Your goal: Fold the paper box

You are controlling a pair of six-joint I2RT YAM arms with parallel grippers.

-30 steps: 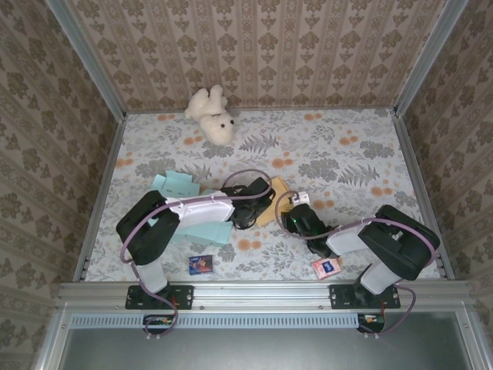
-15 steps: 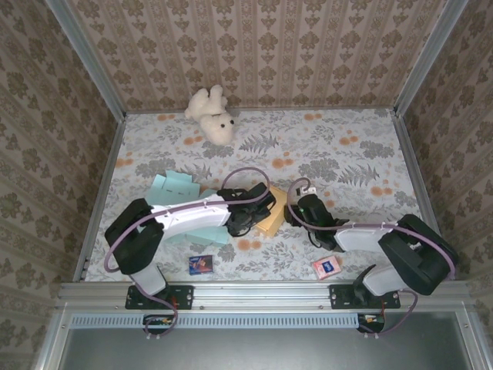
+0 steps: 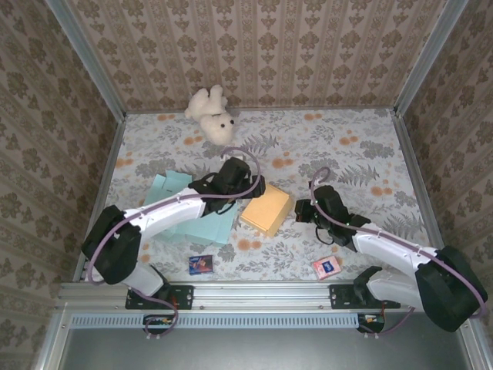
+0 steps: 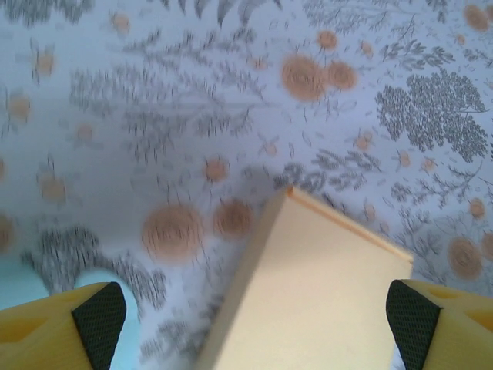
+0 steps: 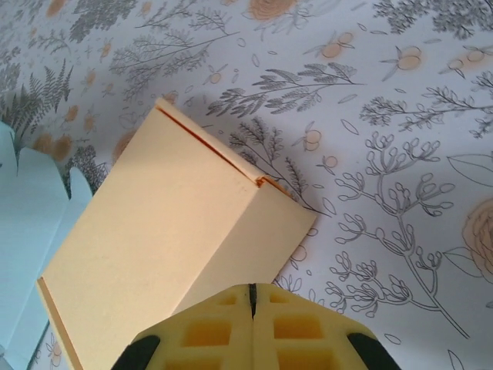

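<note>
From my overhead feed, the closed tan paper box (image 3: 266, 210) lies flat on the floral-print worktop (image 3: 354, 154), near its middle and between the ends of the two arms. Its lid sits flush, with a thin orange seam showing along the edges in the right wrist view (image 5: 166, 231). The left arm (image 3: 173, 210) reaches in from 8 o'clock, and the left jaws sit at about 11 o'clock of the box, spread wide and holding nothing. On the left wrist feed, I see the yellow fingers with their black pads (image 4: 98, 314) at the two bottom corners, and the box's corner (image 4: 308, 285) lies between them, below the jaws. The right arm (image 3: 385, 243) comes in from 4 o'clock. The right jaws are pressed fully together with nothing between them, at 3 o'clock of the box and pointing at its long side face. They are very close to it, but I cannot tell whether the tips touch. A stack of flat pale-blue paper sheets with scalloped edges (image 3: 192, 220) lies at 9 o'clock of the box, just beside it and partly under the left arm. A white plush teddy bear (image 3: 212, 113) lies at 11 o'clock, well apart, near the back wall. A small dark-blue card (image 3: 201, 264) lies at 7 o'clock, and a small pink card (image 3: 326, 267) at 4 o'clock, both near the front rail.
</note>
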